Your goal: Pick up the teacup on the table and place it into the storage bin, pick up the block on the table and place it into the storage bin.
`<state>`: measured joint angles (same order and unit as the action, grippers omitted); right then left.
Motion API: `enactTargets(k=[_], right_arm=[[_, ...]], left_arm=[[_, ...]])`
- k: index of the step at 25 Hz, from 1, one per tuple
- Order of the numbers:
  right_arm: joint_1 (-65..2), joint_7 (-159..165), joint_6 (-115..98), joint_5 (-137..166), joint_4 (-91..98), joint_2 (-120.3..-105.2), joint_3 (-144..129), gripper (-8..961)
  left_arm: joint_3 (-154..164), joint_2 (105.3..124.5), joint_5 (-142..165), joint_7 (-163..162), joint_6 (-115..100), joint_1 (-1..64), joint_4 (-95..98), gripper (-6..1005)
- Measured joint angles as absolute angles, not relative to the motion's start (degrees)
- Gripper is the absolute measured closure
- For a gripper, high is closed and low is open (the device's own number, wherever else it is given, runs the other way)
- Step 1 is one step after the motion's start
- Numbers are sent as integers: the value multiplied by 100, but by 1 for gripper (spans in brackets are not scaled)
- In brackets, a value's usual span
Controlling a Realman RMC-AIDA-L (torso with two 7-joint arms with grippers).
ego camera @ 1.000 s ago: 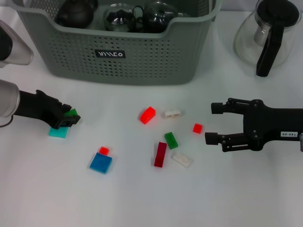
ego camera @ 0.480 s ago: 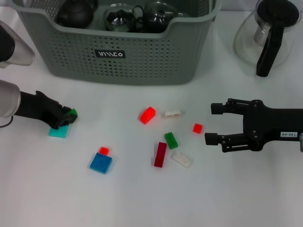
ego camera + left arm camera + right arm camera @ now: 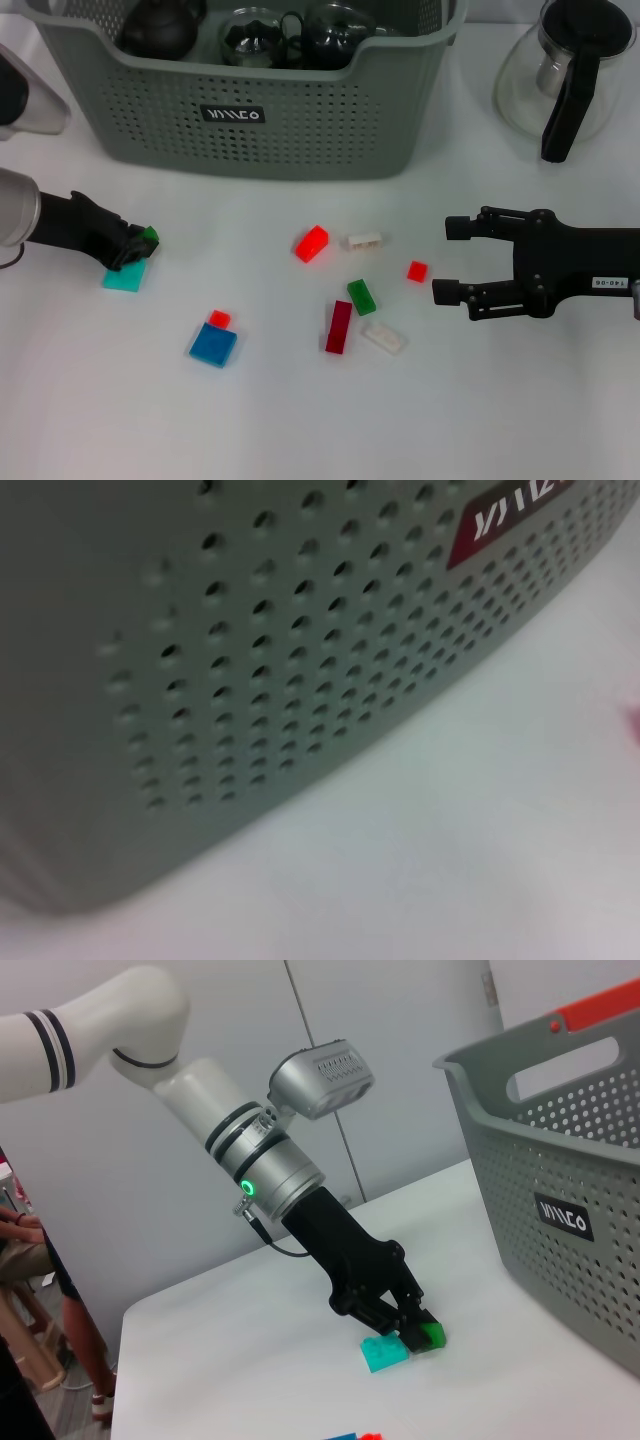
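The white bench [image 3: 300, 420] fills the head view. The storage bin [image 3: 300, 120] spans the upper left and centre of the frame, holding dark teapots and glass teacups [image 3: 252, 38]. A glass teapot [image 3: 565, 75] stands in the upper right corner.

The left gripper [image 3: 140, 245] sits at mid-left, low over the bench, clenched on a green block [image 3: 150, 236], just above a teal block [image 3: 125, 276] that lies flat. The right wrist view shows the green block [image 3: 430, 1335] pinched between the fingers beside the teal block [image 3: 384, 1352].

The right gripper [image 3: 445, 260] hovers at mid-right with fingers spread, grasping nothing.

Loose blocks lie scattered in the centre: blue [image 3: 213, 344], dark red [image 3: 339, 326], bright red [image 3: 311, 242], green [image 3: 361, 296], two white, two small red.
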<state>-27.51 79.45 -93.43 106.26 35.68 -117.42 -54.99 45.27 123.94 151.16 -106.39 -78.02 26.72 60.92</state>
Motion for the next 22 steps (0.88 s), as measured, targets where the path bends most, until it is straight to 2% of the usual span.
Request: enactTargets(k=[4,7,17,22], right_arm=[[-2751,7945,-9350,10626,3568,-11742,-5502,-3],[-2757,7945,-9370,10626,3568,-11742,-5498,-3],[-2762,7945,-9362,10625,3568,-11745,-5521,-2],[-2798,7931,-9342,10626,3568,-11770,-5529,-3]], left_arm=[[4448,12291,14921,-10821,-8099,2695,6140,838],[4139,12130,14701,-11064,-8566,2833,6112,838],[2307,11405,12828,-11095,-11297,3433,4872,839],[1851,11384,11422,-11567,-11178,3631,4490,838]])
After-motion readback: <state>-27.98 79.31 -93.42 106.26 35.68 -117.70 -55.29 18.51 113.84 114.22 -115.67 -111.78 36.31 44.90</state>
